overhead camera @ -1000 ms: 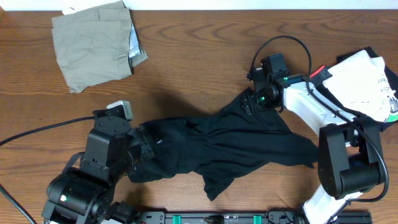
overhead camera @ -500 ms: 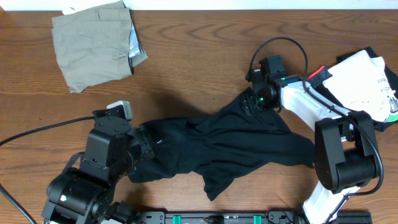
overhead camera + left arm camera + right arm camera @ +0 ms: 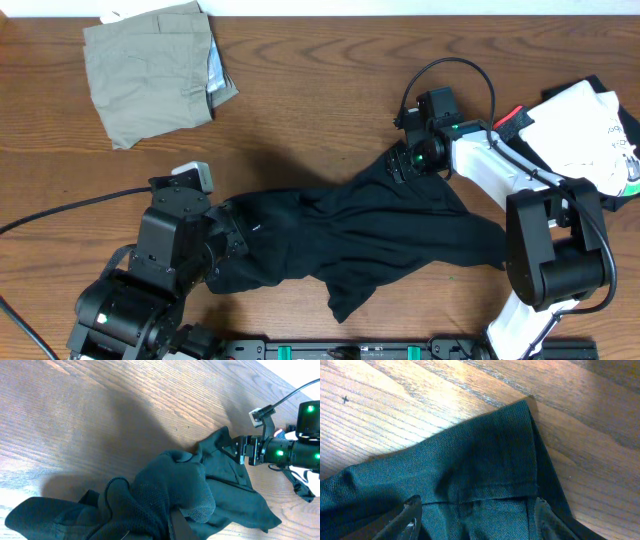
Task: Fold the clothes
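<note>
- a brown wood-grain surface (image 3: 320,90) carried everything.
- nearest, the left fingers (image 3: 177,524) were clenched on one end of the black t-shirt (image 3: 370,240); the cloth bunched up over them and hid most of them in the left wrist view.
- the black t-shirt hung crumpled and drawn out over the near middle of the surface, from the raised left fingers down to the right fingers, with a loose flap trailing towards the near edge.
- farther on, the right fingers (image 3: 410,517) were released, spread wide to either side of a hemmed corner of the shirt that lay flat on the wood.
- at the right edge sat a white printed garment (image 3: 585,135), apart from the shirt.
- in the far left corner a folded khaki-grey garment (image 3: 150,70) lay well apart from the rest.
</note>
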Controlling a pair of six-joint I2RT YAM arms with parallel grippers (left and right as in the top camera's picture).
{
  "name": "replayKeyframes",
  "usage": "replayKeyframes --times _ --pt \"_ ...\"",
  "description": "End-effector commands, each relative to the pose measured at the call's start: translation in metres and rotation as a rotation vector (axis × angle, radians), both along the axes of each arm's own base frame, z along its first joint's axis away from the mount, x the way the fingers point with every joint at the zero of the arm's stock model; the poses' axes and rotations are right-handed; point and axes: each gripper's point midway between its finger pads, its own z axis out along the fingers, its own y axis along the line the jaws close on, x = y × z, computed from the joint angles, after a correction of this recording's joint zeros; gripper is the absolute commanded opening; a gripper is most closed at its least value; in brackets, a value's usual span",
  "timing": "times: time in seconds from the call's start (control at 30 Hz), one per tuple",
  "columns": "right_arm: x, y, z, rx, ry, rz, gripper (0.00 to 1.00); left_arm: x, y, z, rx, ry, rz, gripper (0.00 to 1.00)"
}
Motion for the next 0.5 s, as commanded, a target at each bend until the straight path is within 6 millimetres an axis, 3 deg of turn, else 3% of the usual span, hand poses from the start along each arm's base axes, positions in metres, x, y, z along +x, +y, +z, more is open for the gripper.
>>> replayKeyframes --times 0.0,0.47 --pt "0.0047 -0.0008 0.0004 0.005 -0.009 0.013 0.7 0.0018 0.0022 0.0099 0.017 -0.037 -0.006 0.06" --pt "0.0023 -0.0014 -0.0065 0.0 0.009 0.012 0.71 0.0018 0.0022 0.0099 0.017 -0.037 -0.006 0.06"
